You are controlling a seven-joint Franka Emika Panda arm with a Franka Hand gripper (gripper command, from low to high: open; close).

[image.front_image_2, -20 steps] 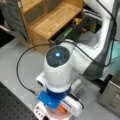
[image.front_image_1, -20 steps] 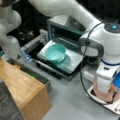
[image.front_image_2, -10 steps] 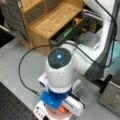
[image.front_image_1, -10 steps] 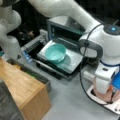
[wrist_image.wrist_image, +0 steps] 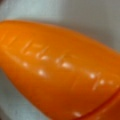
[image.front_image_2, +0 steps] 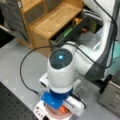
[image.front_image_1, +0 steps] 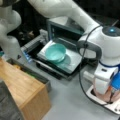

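Filling almost the whole wrist view, a toy carrot (wrist_image.wrist_image: 57, 72) lies right under the camera, its glossy orange skin marked with shallow moulded grooves and its body tapering toward 9 o'clock. It looks like hard, hollow plastic: light, stiff, not fragile, but smooth enough to slip or roll. A hold across the thicker part, square to its long axis, seems safer than one on the narrowing end.

In a front view the carrot shows as an orange patch (image.front_image_2: 63, 109) at the 6 o'clock edge, resting on a pinkish plate (image.front_image_2: 56, 115) that sits on a white tray (image.front_image_2: 39, 111) on the grey counter (image.front_image_2: 30, 72). The gripper (image.front_image_1: 108, 96) hangs directly over it, at about 4 o'clock in a front view; whether the jaws are spread or pinching the carrot I cannot tell, since the arm's body hides them.

Farther out, a teal bowl (image.front_image_1: 55, 52) rests on the open door of a small toaster oven (image.front_image_1: 65, 31) near the centre of a front view. A wooden cabinet (image.front_image_2: 53, 17) stands at 12 o'clock in a front view, with an open drawer (image.front_image_2: 75, 31) of small coloured items beside it.
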